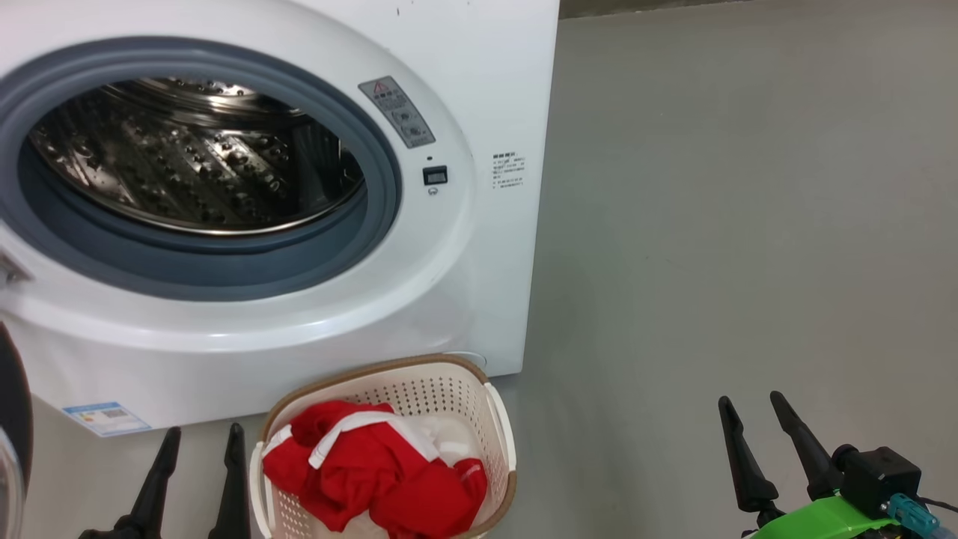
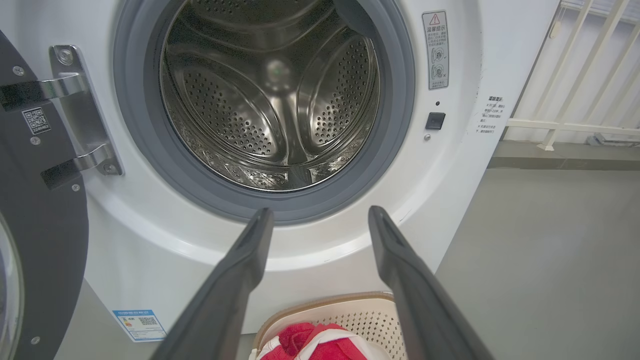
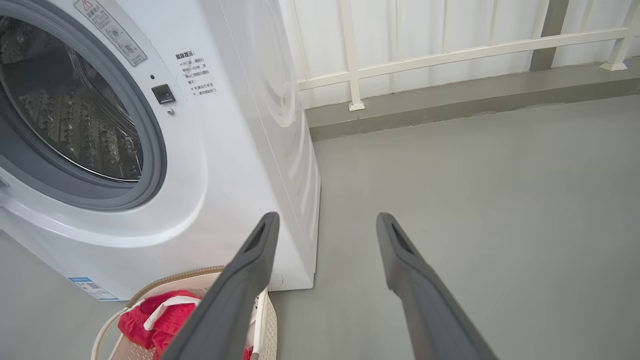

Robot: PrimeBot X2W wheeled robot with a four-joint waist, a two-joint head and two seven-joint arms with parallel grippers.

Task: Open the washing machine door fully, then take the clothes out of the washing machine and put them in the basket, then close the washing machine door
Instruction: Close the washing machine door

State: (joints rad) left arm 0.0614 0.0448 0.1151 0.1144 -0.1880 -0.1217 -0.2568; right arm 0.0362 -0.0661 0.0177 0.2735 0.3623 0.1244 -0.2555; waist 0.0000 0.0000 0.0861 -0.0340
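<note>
Standing open at the left edge of the head view, the washing machine door [image 1: 13, 404] shows its black rim and a sliver of glass. In the left wrist view it hangs on a metal hinge [image 2: 75, 100] beside the opening.

The washing machine [image 1: 494, 90] rests on the grey floor [image 1: 711, 224]. Its grey gasket [image 1: 378, 172] rings the perforated steel drum [image 1: 187, 165]. A blue label [image 1: 105, 418] sits at the lower left of the front panel.

The basket [image 1: 449, 389] stands on the floor directly in front of the machine, near its lower right corner. The clothes [image 1: 374, 471], red with white stripes, lie bunched inside the basket.

Left claw [image 1: 206, 430]: fingers apart, just left of the basket, pointing toward the machine front.

Right claw [image 1: 750, 398]: fingers apart, over bare floor, well to the right of both basket and machine.

In the right wrist view, a white railing [image 3: 450, 45] runs along the wall behind the machine.
</note>
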